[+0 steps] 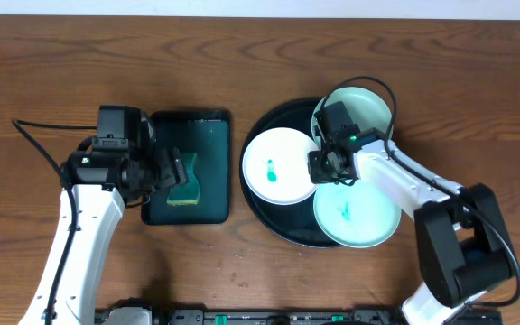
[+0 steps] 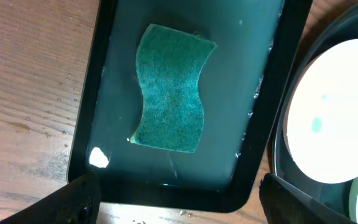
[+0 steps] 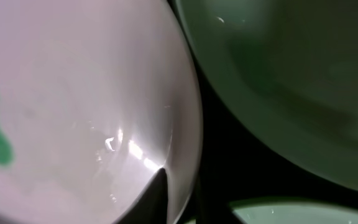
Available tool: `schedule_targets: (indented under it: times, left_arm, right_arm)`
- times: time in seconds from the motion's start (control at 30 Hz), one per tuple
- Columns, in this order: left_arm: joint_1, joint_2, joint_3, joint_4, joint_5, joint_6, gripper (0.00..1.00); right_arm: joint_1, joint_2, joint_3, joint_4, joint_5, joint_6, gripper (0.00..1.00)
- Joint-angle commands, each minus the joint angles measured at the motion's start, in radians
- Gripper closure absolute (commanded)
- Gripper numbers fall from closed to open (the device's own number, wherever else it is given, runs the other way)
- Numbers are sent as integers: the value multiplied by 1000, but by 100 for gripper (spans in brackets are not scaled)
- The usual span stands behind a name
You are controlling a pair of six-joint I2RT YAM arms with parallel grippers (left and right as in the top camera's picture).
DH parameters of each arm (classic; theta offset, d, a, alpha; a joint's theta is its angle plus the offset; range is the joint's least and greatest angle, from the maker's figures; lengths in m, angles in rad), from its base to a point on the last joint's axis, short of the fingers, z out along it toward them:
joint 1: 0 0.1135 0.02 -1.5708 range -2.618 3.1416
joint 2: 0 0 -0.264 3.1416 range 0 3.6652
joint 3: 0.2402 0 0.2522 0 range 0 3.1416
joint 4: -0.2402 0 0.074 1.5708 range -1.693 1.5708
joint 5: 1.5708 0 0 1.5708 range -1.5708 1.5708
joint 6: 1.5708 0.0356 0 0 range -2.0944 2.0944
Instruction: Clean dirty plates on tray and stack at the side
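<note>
Three plates lie on the round black tray (image 1: pixel 283 227): a white one (image 1: pixel 278 167) at the left with a teal smear, a pale-mint one (image 1: pixel 359 212) at the front with a teal smear, and a mint one (image 1: pixel 366 104) at the back. My right gripper (image 1: pixel 320 167) is shut on the right rim of the white plate (image 3: pixel 73 93), one finger over the rim and one under it (image 3: pixel 176 193). My left gripper (image 1: pixel 177 171) is open and empty (image 2: pixel 179 205), well above a green sponge (image 2: pixel 169 87).
The sponge (image 1: pixel 188 182) lies in a wet, dark green rectangular tray (image 1: pixel 208 135) left of the black tray. A small white glint of light shows in that tray's corner. The two trays stand close together. Bare wooden table lies all round.
</note>
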Motion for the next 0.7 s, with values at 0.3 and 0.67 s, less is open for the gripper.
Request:
schedule_targets:
  times: [0.3,0.67]
  left_arm:
    - [-4,13,2,77,5,67,27]
    - [-21,345,-5,178,23,66,45]
  right_arm:
    - [-5,41,11,18,4,87,99]
    - [1,42,11,-5,4,87,98]
